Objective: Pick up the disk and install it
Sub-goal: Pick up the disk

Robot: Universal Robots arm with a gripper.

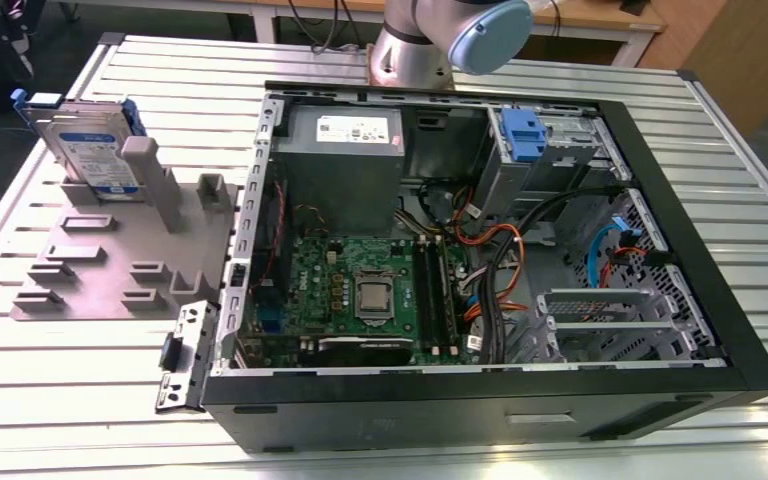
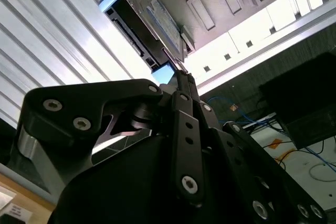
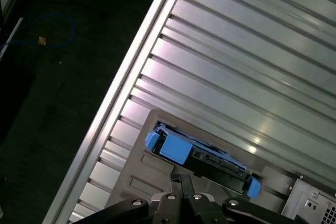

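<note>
The flat silver-grey metal disk with blue plastic rails (image 3: 203, 155) stands on edge in a grey plastic holder (image 1: 91, 265), ahead of the black gripper (image 3: 181, 180), whose fingers are pressed together, empty. The disk is likely stiff, dense and shock-sensitive, so it is best pinched across its flat faces.

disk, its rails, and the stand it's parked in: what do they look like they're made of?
The disk looks like metal: a dull silver-grey body with a paper-like white-and-blue label. The rails look like plastic, being saturated blue with a smooth moulded shape. The stand is uniform matte grey with blocky shapes, so probably plastic, though painted metal can't be excluded.
</note>
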